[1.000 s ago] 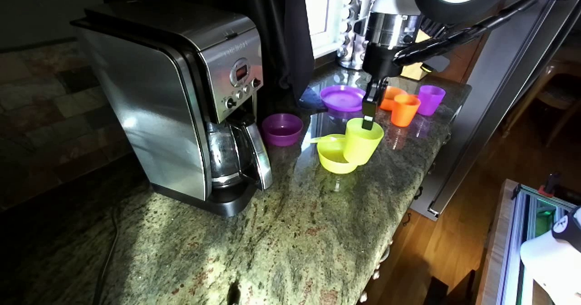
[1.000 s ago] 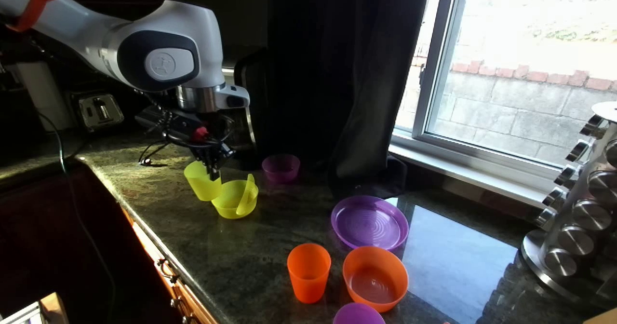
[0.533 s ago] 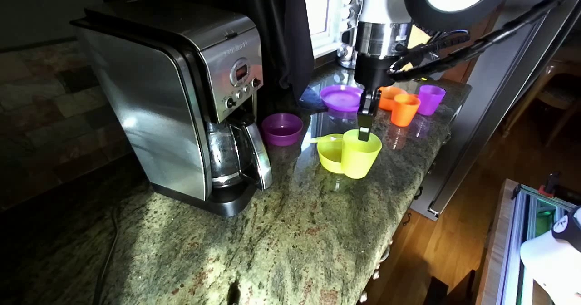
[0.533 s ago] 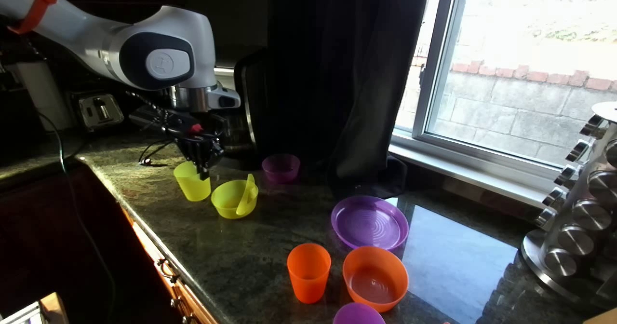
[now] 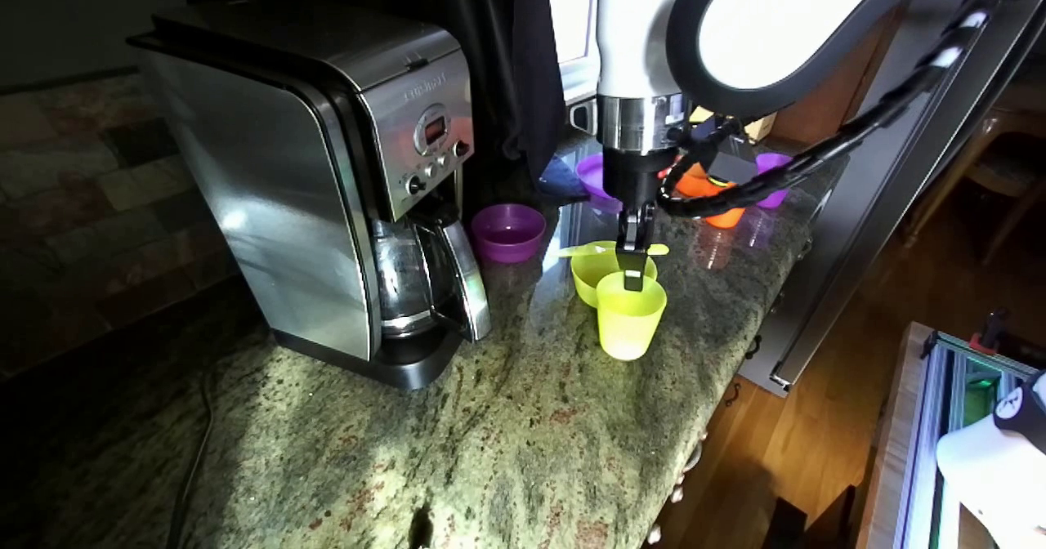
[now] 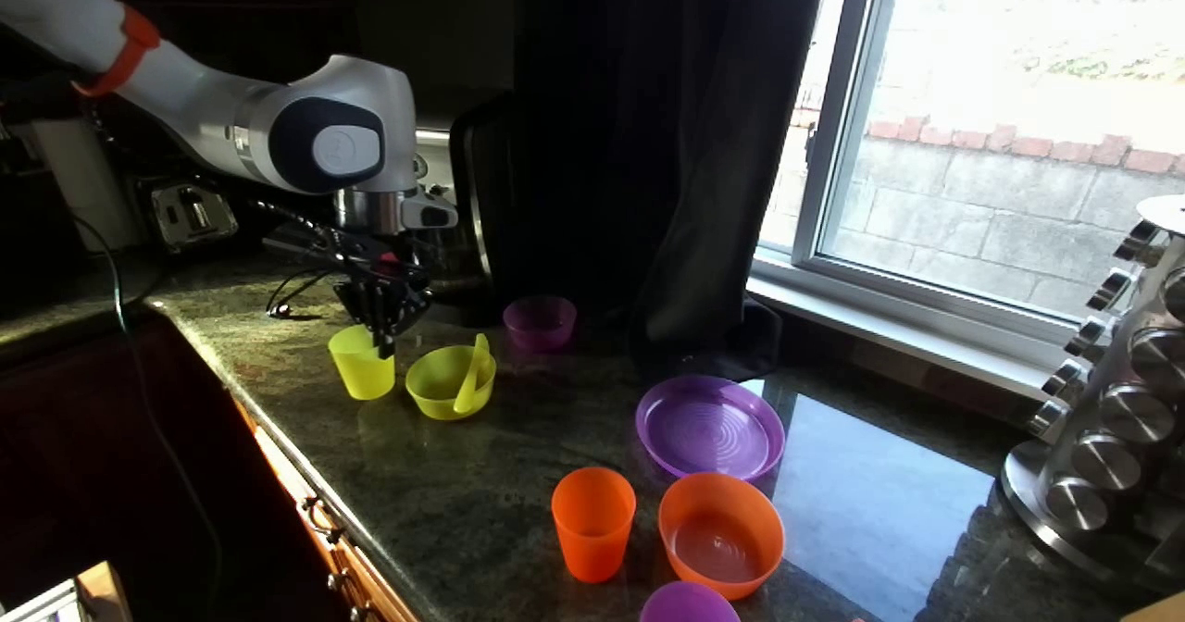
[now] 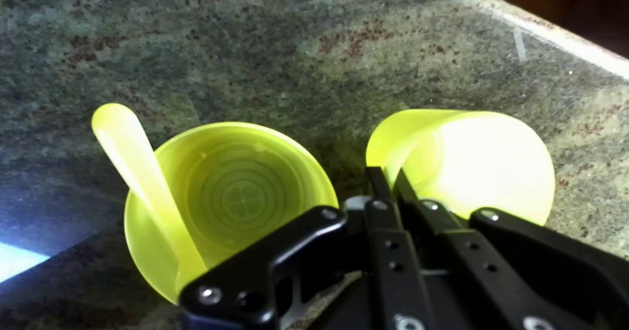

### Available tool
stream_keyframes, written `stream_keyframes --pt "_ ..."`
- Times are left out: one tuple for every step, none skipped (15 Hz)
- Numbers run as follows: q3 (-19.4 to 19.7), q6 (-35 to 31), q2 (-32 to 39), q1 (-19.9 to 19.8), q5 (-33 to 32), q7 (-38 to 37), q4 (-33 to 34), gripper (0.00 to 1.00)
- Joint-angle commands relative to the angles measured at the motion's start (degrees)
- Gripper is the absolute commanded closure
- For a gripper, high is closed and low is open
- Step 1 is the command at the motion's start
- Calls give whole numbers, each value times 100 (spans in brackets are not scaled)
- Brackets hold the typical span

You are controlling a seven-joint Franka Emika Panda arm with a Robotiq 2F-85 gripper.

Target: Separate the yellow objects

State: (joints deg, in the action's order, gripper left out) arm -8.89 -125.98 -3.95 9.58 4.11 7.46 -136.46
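Jaws: nearly together, clamped on the rim of the yellow cup (image 5: pixel 628 324), probably because its thin wall is easy to pinch.
Yellow cup: mouth upward, beside the yellow bowl (image 7: pixel 245 197) and apart from it in the wrist view; whether its base touches the tabletop (image 5: pixel 490 426), I cannot tell.
Yellow bowl: upright, with the yellow utensil (image 7: pixel 147 187) slanting across it, one end past the rim.
Yellow utensil: its other end runs behind the linkage of the jaws in the wrist view; its kind is unclear.
Purple bowl (image 5: pixel 507 248): near the coffee maker (image 5: pixel 302 149).
Orange cup (image 6: pixel 593 529), orange bowl (image 6: pixel 722 511), purple plate (image 6: pixel 710 428): well apart from the yellow things, perhaps so that yellow stands alone; the arm (image 5: pixel 641 51) partly covers them in an exterior view.
Purple cup (image 6: pixel 690 603): cut off by the lower edge of an exterior view.
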Motion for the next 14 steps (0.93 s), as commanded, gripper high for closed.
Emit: stream_keyframes --pt "-6 193 122 4 26 33 192 99" --pt "10 305 -11 -6 113 86 169 99" --pt "24 339 -132 -15 151 144 133 99" --pt "50 509 -310 -28 249 203 106 99" --pt "85 618 -473 -26 438 440 70 99" --pt "119 752 -619 -23 531 547 60 99" --pt "159 836 -790 -50 499 473 20 99" --pt "217 896 -955 -93 496 402 -1 99" --pt "286 890 -1117 -144 464 344 -30 99" --pt "375 912 -1253 -201 466 293 -25 99" --pt "456 860 -1377 -269 425 204 -33 99" --pt "549 847 -1493 -358 386 120 -30 99" --pt "650 852 -1583 -454 360 73 -16 99" --pt "746 831 -1648 -552 342 24 -5 99"
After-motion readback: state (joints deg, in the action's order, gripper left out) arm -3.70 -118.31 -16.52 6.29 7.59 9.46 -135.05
